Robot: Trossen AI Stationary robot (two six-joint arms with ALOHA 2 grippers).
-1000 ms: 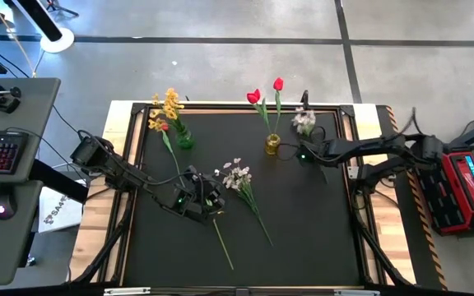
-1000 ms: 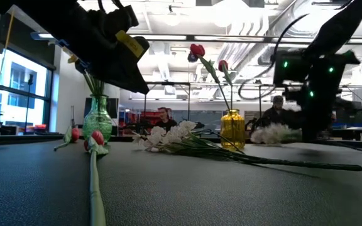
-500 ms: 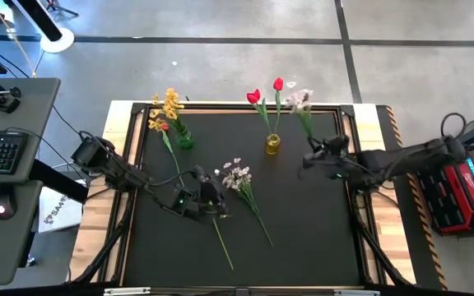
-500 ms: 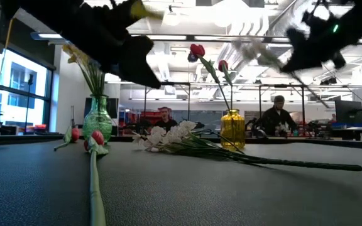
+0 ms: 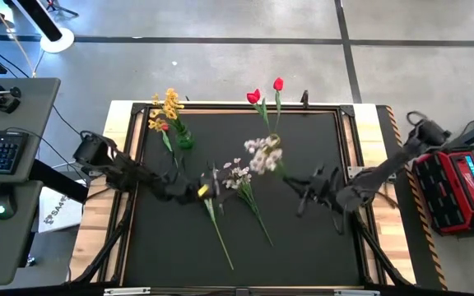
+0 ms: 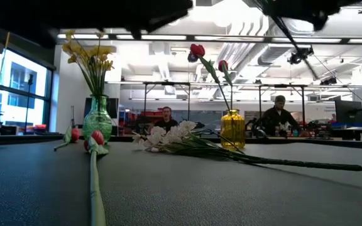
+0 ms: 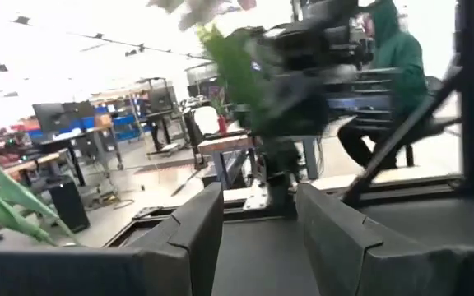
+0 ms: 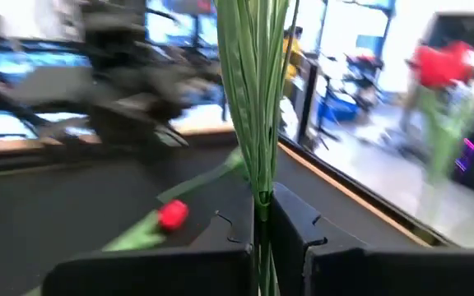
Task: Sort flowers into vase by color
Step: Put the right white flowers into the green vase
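My right gripper hangs over the table's right half, shut on a white blossom spray whose blossoms point toward the yellow vase. That vase holds two red tulips. My left gripper is open, above the head end of a red tulip that lies flat on the mat. A second white spray lies beside it. The green vase holds the yellow spray. My right gripper pinches the white spray's green stem between its two fingers. The stem runs straight out beyond the fingertips. The spray is lifted clear of the mat, its blossoms out ahead of the gripper toward the table's far left.
Another lying tulip's red head rests near the green vase. A raised wooden frame borders the black mat. Bare mat lies along the near edge and in the right near corner. People sit in the room beyond the far edge.
My right gripper has carried the white spray from beside the yellow vase at the far edge toward the near edge. It turned as it went, so the blossoms swung from over the far edge toward the table's middle. My left gripper has risen and shifted slightly right.
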